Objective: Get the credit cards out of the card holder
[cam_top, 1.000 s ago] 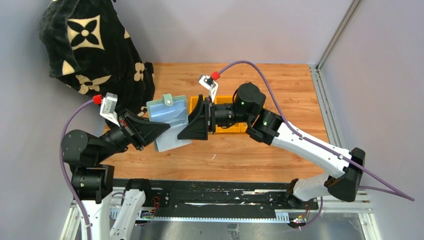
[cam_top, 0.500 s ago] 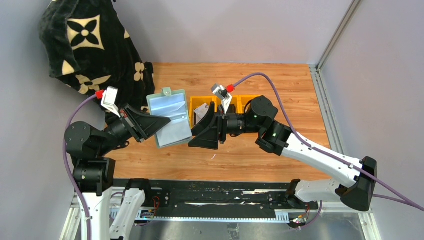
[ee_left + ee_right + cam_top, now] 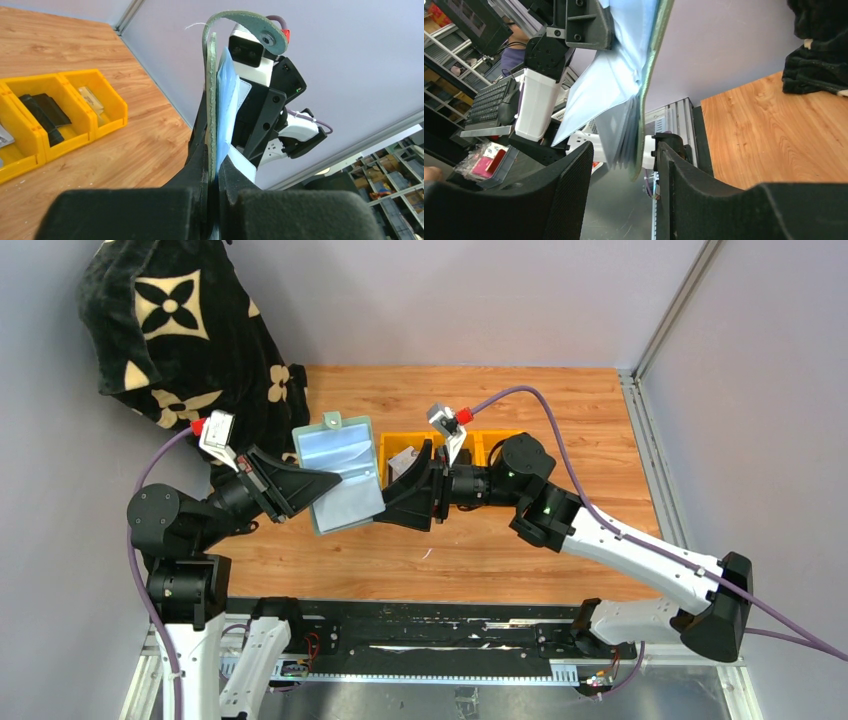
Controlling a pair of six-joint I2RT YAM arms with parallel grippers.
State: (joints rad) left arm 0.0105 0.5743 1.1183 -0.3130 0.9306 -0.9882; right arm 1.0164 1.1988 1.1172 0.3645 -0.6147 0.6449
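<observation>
Gripping the card holder (image 3: 340, 472) tightly, the left tool (image 3: 212, 162) meets the right tool (image 3: 624, 152), parted around its edge.

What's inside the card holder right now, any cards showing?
Pale blue pocket sleeves fan out of the open card holder. No card shows; whatever sits in the sleeves is covered by them.

top: overhead from behind, looking down | wrists: close-up, facing each other | shared: card holder (image 3: 340, 478)
</observation>
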